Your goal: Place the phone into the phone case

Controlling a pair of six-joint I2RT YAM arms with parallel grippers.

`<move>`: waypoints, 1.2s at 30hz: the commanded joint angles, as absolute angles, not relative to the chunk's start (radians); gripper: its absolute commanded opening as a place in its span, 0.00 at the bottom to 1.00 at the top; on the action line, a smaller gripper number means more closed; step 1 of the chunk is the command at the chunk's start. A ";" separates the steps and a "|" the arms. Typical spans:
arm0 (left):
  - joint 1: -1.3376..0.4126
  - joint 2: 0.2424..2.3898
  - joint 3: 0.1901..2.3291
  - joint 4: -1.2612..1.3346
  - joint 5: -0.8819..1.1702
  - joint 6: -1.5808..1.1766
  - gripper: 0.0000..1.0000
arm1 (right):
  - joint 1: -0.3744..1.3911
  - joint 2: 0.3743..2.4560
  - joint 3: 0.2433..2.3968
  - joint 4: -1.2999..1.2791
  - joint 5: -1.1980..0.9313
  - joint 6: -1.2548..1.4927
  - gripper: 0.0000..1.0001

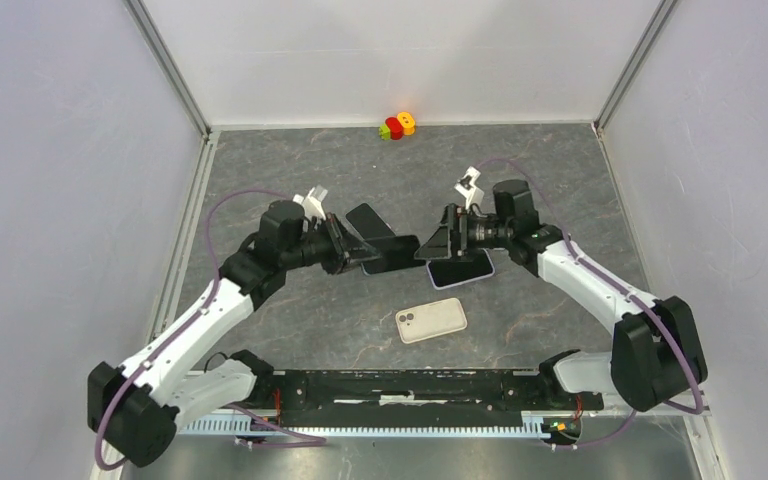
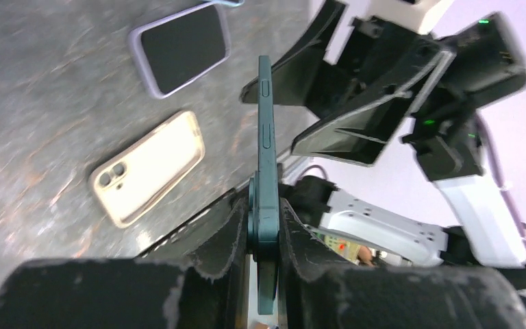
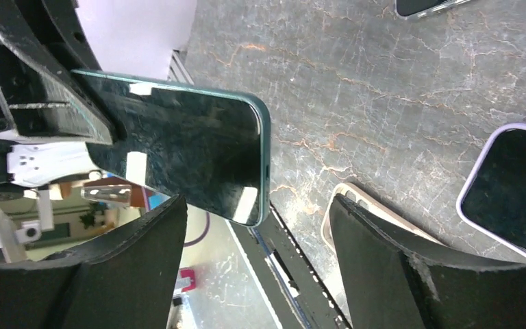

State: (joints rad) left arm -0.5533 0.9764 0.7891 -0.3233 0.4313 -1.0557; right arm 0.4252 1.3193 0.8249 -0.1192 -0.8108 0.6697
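Observation:
My left gripper [image 1: 365, 255] is shut on a dark teal phone [image 1: 392, 250] and holds it nearly flat above the table. In the left wrist view the phone [image 2: 265, 157] stands edge-on between my fingers [image 2: 229, 236]. My right gripper [image 1: 438, 243] is open and faces the phone's free end. In the right wrist view the phone [image 3: 185, 154] lies just ahead of the open right gripper [image 3: 257, 264], without touching it. A cream phone case [image 1: 431, 320] lies camera-hole up on the table in front of both grippers. It also shows in the left wrist view [image 2: 147, 168] and the right wrist view [image 3: 359, 209].
A dark phone with a lilac rim [image 1: 460, 268] lies under the right gripper and shows in the left wrist view [image 2: 181, 48]. Another black phone [image 1: 365, 220] lies behind the left gripper. A small red, yellow and green toy [image 1: 397, 125] sits by the back wall.

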 commanded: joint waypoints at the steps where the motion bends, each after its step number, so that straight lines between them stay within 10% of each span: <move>1: -0.507 1.056 0.829 0.054 0.679 -1.102 0.02 | 0.341 1.280 0.871 -0.121 -0.947 0.691 0.79; 17: -0.504 1.270 0.888 0.192 0.773 -1.128 0.04 | 0.297 1.329 0.992 -0.117 -1.074 0.745 0.38; 23: -0.504 1.263 0.843 0.207 0.770 -1.126 0.31 | 0.296 1.328 0.994 -0.117 -1.072 0.745 0.01; 36: -0.496 1.119 0.760 -0.186 0.603 -0.939 0.69 | 0.294 1.327 0.971 -0.267 -1.033 0.601 0.00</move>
